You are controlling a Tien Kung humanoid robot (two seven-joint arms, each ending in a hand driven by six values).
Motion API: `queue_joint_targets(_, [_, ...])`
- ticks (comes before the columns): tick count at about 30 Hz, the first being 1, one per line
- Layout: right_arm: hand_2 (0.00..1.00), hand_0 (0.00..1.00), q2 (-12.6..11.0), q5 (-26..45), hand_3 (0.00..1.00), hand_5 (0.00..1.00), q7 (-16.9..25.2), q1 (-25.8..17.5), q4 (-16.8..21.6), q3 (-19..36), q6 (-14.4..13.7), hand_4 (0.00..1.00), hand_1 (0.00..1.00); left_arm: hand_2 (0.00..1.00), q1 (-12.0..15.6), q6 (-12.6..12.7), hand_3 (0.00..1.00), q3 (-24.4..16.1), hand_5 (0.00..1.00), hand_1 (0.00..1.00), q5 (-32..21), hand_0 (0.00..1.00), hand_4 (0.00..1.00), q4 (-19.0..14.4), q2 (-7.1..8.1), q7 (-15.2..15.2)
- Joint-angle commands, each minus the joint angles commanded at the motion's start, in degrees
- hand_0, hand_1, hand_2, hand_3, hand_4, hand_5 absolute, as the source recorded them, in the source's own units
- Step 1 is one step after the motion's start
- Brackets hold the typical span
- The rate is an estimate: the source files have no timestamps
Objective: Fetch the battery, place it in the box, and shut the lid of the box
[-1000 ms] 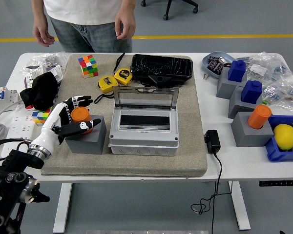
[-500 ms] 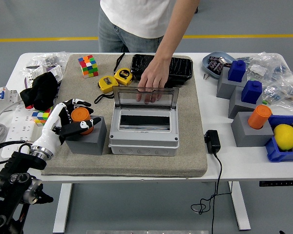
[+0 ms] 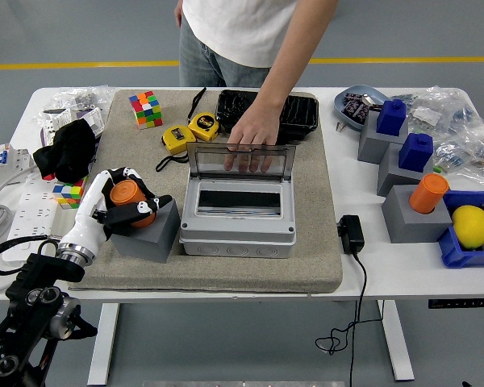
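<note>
One step is under way: the left hand (image 3: 123,206) grips the orange battery (image 3: 129,196) on its grey block (image 3: 149,232), not yet in the open box (image 3: 238,222), whose lid (image 3: 240,163) a person's hand (image 3: 254,133) holds

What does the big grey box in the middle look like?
The grey box looks like plastic and sits on the tan mat mid-table. Its clear lid stands open, hinged at the back, showing a dark slot inside. A person's hand rests on the lid's top edge. A grey block stands close at its left.
</note>
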Motion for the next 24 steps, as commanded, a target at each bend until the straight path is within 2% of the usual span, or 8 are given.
queue_joint_targets(2, [0.779, 0.958, 0.0, -0.1, 0.793, 0.998, 0.0, 0.0, 0.0, 0.1, 0.0, 0.998, 0.818, 0.223, -0.1, 0.9, 0.197, 0.2, 0.002, 0.251, -0.3, 0.178, 0.998, 0.1, 0.01, -0.4])
queue_joint_targets(3, [0.779, 0.958, 0.0, 0.1, 0.793, 0.998, 0.0, 0.0, 0.0, 0.0, 0.0, 0.998, 0.818, 0.148, -0.1, 1.4, 0.158, 0.2, 0.002, 0.14, -0.5, 0.121, 0.998, 0.1, 0.0, -0.6])
queue_joint_targets(7, [0.779, 0.958, -0.1, 0.1, 0.793, 0.998, 0.0, 0.0, 0.0, -0.1, 0.0, 0.998, 0.818, 0.148, -0.2, 3.6, 0.158, 0.4, 0.002, 0.14, -1.3, 0.121, 0.998, 0.2, 0.01, -1.3])
queue_joint_targets(8, [0.779, 0.958, -0.1, 0.1, 0.793, 0.998, 0.0, 0.0, 0.0, -0.1, 0.0, 0.998, 0.818, 0.148, -0.3, 3.8, 0.158, 0.4, 0.002, 0.14, -1.4, 0.121, 0.998, 0.2, 0.02, -1.4])
queue_joint_targets(9, [0.779, 0.958, -0.1, 0.1, 0.793, 0.998, 0.0, 0.0, 0.0, -0.1, 0.0, 0.998, 0.818, 0.122, -0.4, 4.1, 0.126, 0.4, 0.002, 0.093, -1.6, 0.09, 0.998, 0.2, 0.05, -1.5])
queue_joint_targets(14, [0.779, 0.958, 0.0, 0.6, 0.793, 0.998, 0.1, 0.0, 0.0, -0.7, 0.0, 0.998, 0.818, 0.122, -0.5, 5.2, 0.126, 0.5, 0.002, 0.093, -2.0, 0.09, 0.998, 0.2, 0.06, -1.7])
queue_joint_targets(15, [0.779, 0.958, 0.0, 0.7, 0.793, 0.998, 0.1, 0.0, 0.0, -0.9, 0.0, 0.998, 0.818, 0.1, -0.6, 5.4, 0.096, 0.6, 0.002, 0.063, -2.3, 0.069, 0.998, 0.1, 0.07, -1.8])
queue_joint_targets(24, [0.779, 0.958, -0.1, 0.8, 0.792, 0.998, 0.0, -0.1, 0.0, -1.2, 0.0, 0.998, 0.818, 0.095, -0.9, 7.5, 0.085, 1.2, 0.002, 0.063, -5.1, 0.061, 0.998, -0.5, -0.02, -2.4])
